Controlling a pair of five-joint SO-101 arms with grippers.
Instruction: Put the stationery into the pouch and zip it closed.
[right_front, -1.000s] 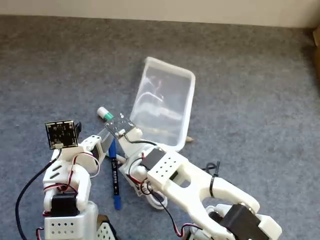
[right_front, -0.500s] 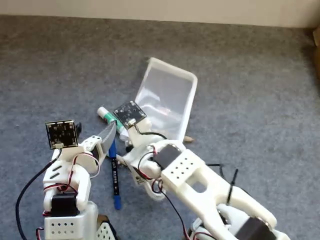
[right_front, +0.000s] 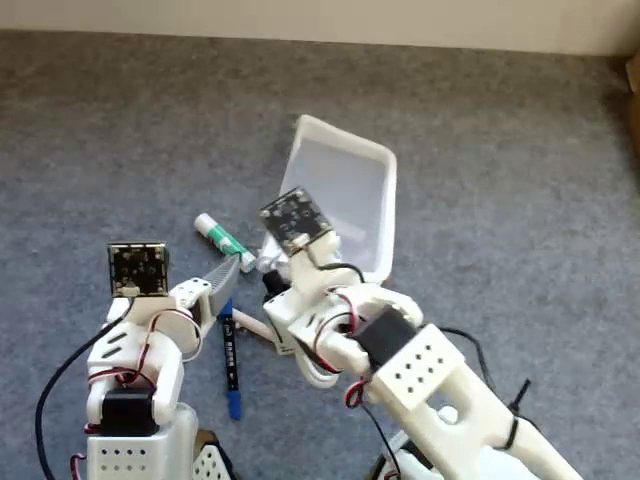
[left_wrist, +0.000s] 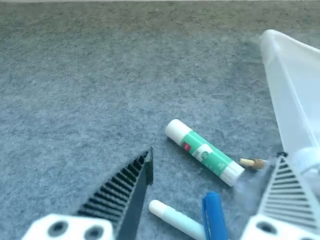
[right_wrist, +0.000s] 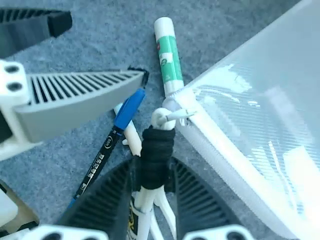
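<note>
Pinching the white cable bundle's black tie, right end effector (right_wrist: 152, 169) sits near glue stick (right_wrist: 167, 55) (left end effector (left_wrist: 215, 156) spread).

My pincer (left_wrist: 215, 156) hangs over grey carpet (left_wrist: 90, 85), jaws spread wide. Between the jaws at twelve o'clock lies the glue stick (left_wrist: 202, 151), slanted, with one white end toward ten. Nearer me, a blue pen (left_wrist: 215, 220) and a white pen (left_wrist: 172, 219) poke in side by side. A small tan bit (left_wrist: 252, 162) lies just beside the stick's near end. The clear pouch (left_wrist: 295, 95) rises at two o'clock.
</note>
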